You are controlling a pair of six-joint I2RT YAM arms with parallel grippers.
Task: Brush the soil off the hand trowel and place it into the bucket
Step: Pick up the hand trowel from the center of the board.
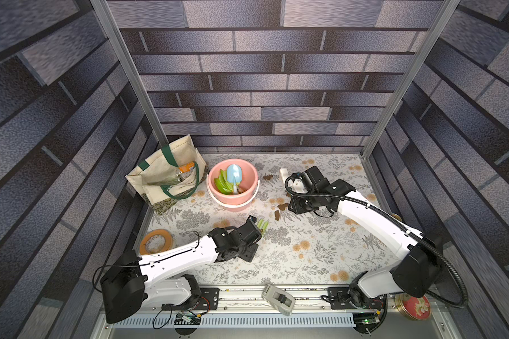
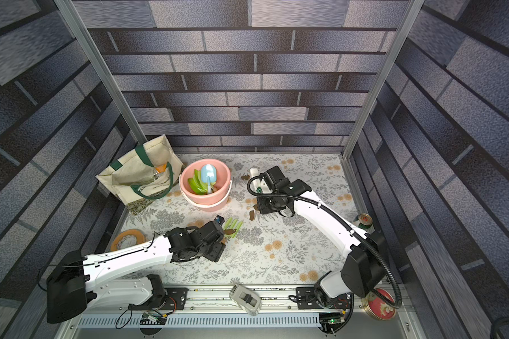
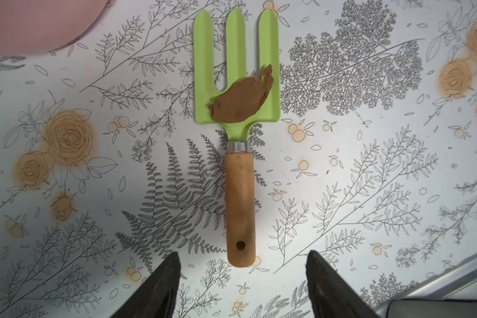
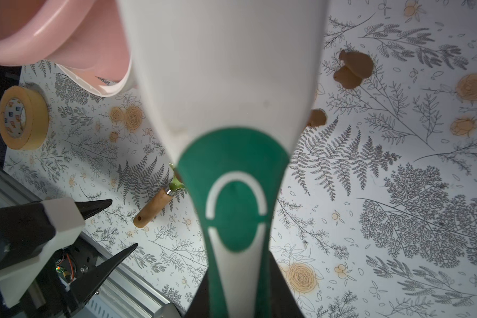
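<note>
Left claw: I see it released, spread over the green fork's handle end.
Right claw: clenched on the white-green brush.
Soil: blob on the fork, which lies flat on the bench.
Bucket: blue trowel inside.

Green hand fork flat, soil blob atop

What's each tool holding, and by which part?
Right tool grips the brush by its green-and-white handle. Left tool is open, holding nothing, above the fork.
</note>
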